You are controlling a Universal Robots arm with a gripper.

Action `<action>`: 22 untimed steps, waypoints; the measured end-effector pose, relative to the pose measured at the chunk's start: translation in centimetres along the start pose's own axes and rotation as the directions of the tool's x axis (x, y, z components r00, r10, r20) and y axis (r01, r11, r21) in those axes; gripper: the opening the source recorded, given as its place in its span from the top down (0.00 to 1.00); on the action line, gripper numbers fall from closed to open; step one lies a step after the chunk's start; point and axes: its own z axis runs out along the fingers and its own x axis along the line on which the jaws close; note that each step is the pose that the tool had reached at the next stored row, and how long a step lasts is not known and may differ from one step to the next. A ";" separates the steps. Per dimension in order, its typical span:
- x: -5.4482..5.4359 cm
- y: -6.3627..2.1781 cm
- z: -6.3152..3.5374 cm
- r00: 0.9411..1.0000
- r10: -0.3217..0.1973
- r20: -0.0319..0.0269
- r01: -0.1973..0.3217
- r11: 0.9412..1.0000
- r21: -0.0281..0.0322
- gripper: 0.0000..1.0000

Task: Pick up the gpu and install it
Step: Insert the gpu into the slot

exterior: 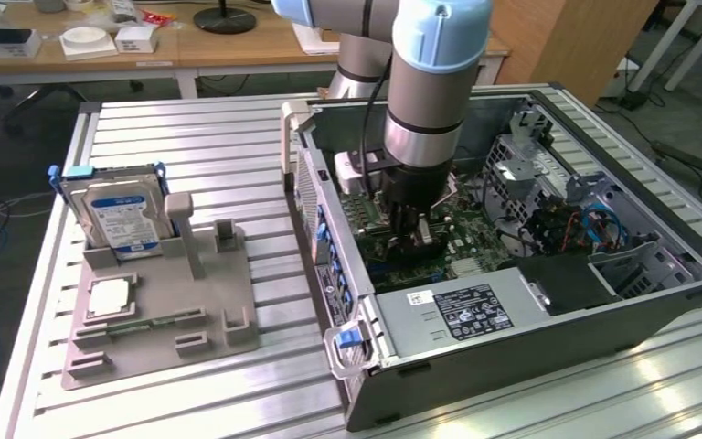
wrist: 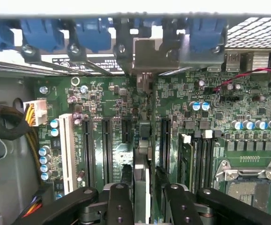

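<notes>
Thin black-faced gpu card (wrist: pixel 142 154) edge-on between black gripper (wrist: pixel 143 201) fingers, jaws part open around it, over green motherboard (wrist: pixel 210 122) slot; best kept square, bracket aligned, pressed evenly.

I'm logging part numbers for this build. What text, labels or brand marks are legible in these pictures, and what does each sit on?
No text reads clearly enough to quote.
Hard drive blue-white label: print too blurred.
Power supply black label and small white sticker: print too small.
White strip label by the case's rear slots: characters illegible.
Motherboard silkscreen: too fine to read.
</notes>
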 end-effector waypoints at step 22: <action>0.0 -0.33 -3.75 1.000 0.000 0.000 0.000 1.000 0.006 0.90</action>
